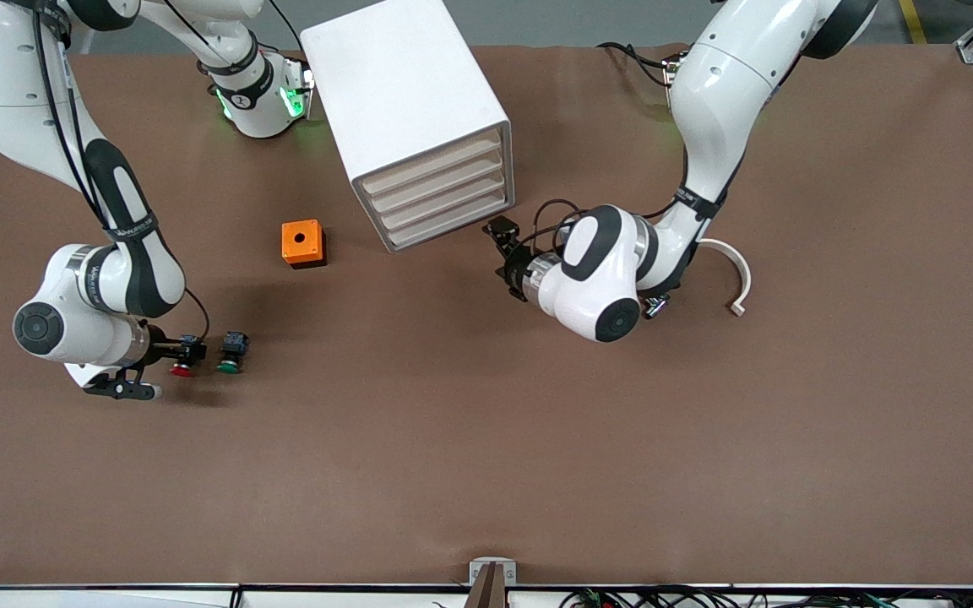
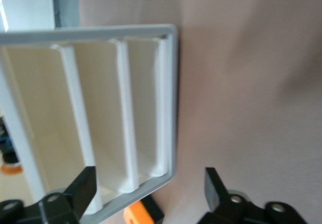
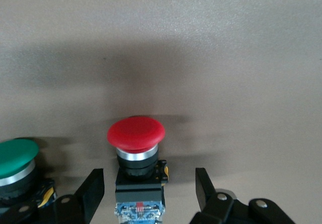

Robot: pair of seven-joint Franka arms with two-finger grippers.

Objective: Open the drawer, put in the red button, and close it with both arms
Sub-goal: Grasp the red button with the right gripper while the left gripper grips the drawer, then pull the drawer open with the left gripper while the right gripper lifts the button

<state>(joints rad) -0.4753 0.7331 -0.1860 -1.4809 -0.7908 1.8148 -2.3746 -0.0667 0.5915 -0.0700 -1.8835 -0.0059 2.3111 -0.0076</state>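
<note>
red button point(image 3: 136, 148) sits dead between spread fingers of right gripper point(image 3: 148, 190), body lengthwise in gap, green button point(image 3: 15, 163) beside. left gripper point(image 2: 151, 194) wide open, empty, at drawer unit point(image 2: 100, 113).

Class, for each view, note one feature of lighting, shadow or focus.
Front view: soft shadows on the table beside the orange box. Left wrist view: the drawer cabinet looks soft and bright. Right wrist view: the red button is sharp, with a shadow band above it.

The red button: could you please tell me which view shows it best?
The right wrist view: the red button sits large between the open right gripper fingers. The front view shows it tiny; the left wrist view misses it.
</note>
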